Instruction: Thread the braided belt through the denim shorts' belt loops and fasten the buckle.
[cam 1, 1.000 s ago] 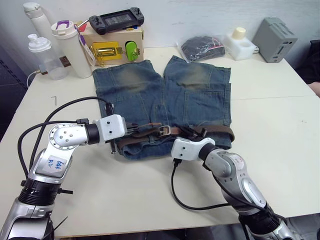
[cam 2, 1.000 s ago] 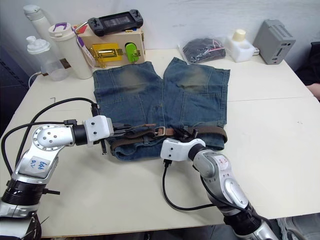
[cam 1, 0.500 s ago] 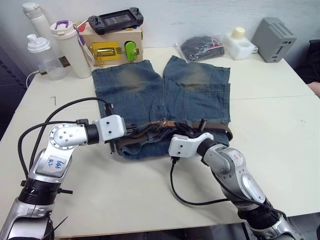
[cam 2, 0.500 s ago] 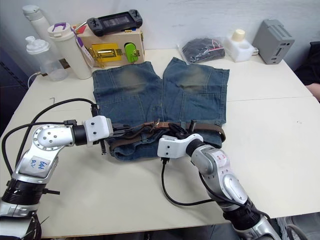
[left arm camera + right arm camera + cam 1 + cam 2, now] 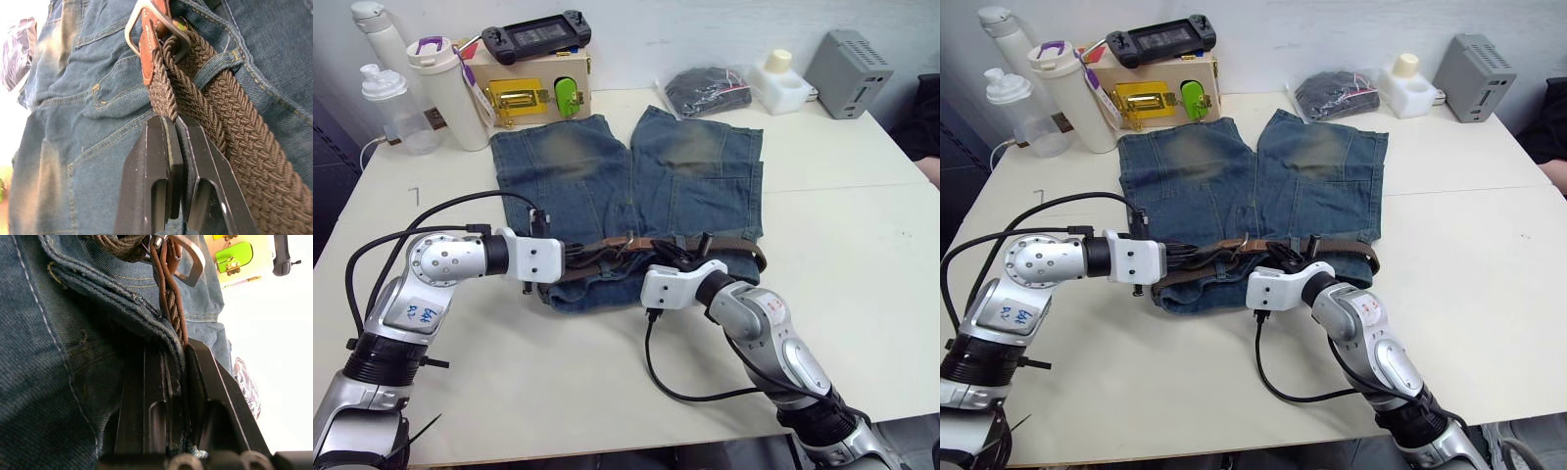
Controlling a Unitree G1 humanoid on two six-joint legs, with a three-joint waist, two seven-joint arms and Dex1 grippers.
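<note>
The denim shorts (image 5: 587,186) lie flat on the table, waistband toward me. The braided belt (image 5: 739,252) runs along the waistband and under a belt loop (image 5: 215,66). Its silver buckle (image 5: 628,238) stands raised at the middle, brown leather wrapped round its bar. My left gripper (image 5: 592,255) is shut on the braided strap just short of the buckle (image 5: 146,14). On the other side of the buckle (image 5: 193,259), my right gripper (image 5: 674,258) is shut on the belt's brown edge together with the waistband hem.
At the back left stand a white tumbler (image 5: 440,88), a clear bottle (image 5: 386,103) and a wooden box (image 5: 524,83) with a yellow latch and a game controller (image 5: 533,39) on top. A dark bag (image 5: 710,90), a white container (image 5: 775,80) and a grey box (image 5: 847,59) line the back right.
The buckle has risen from lying flat on the waistband. My right gripper has shifted left toward it, and my left gripper has turned in place on the strap.
</note>
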